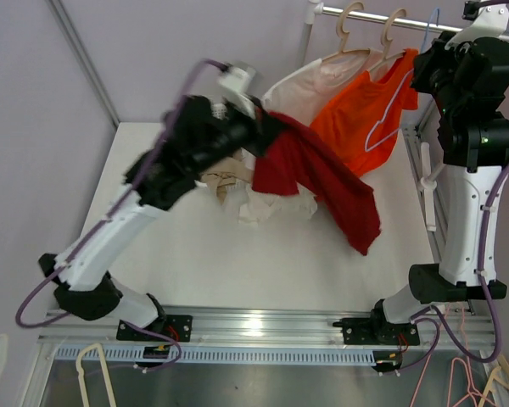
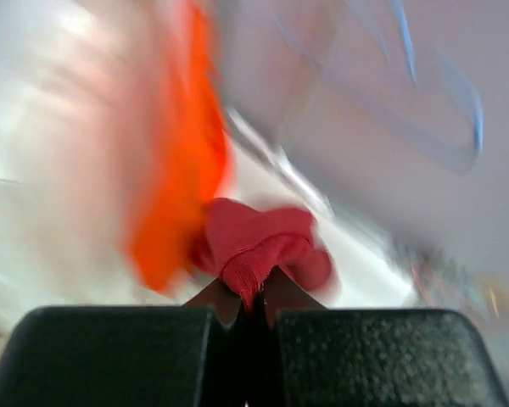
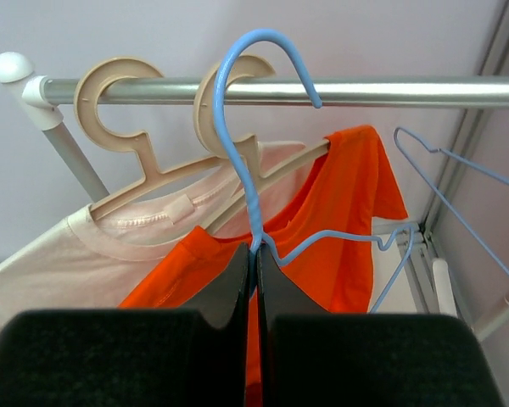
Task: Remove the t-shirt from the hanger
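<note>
T-shirt: the red t-shirt hangs in the air near the middle of the top view. It trails from its clamped end toward 5 o'clock above the table.
Left gripper: clamped on a bunched fold of the red cloth, which gives it a firm hold to pull by. Its arm and wrist view are blurred.
Right gripper: pinched tight on the neck of the blue hanger, just under the hook, at 1 o'clock. It likely steadies the wire so that only the cloth slides away.
Hanger state: its visible arm is bare. Whether the hook rests on the rail cannot be told.
Progress: the shirt looks clear of the hanger.
Neighbours: an orange shirt and a cream shirt hang on beige hangers at 12 to 1 o'clock.
</note>
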